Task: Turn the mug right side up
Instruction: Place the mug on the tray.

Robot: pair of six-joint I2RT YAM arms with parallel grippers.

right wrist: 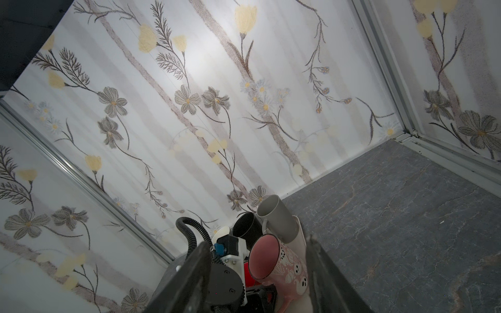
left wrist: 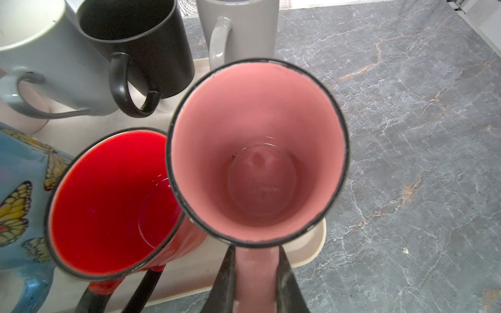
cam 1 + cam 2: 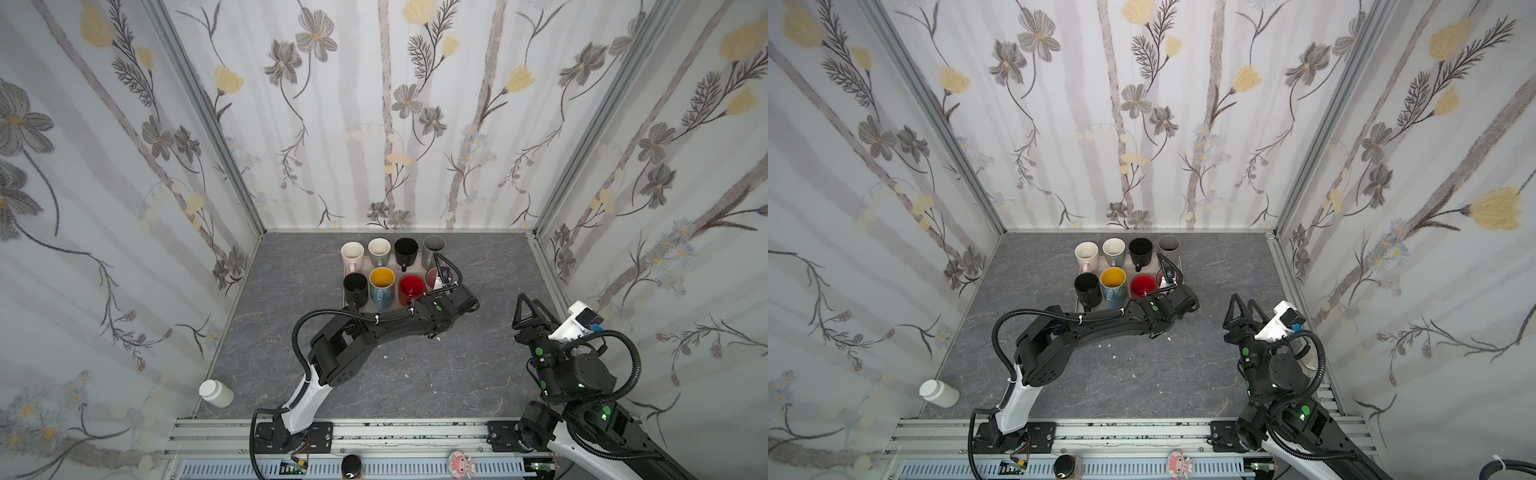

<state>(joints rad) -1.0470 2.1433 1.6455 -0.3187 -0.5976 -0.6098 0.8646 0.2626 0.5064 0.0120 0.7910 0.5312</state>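
At tray (image 2: 315, 245) corner — pink mug (image 2: 257, 151) upright

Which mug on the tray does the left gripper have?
The pink mug, at the end of the tray's near row, beside the red mug. The left gripper pinches its handle; no other has a pink interior.

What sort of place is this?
Probably a robot test booth, not a kitchen: flowered wallpaper panels in metal frames wall in the table, two robot arms are bolted to a front rail, and the left gripper holds a pink mug at a tray of mugs.
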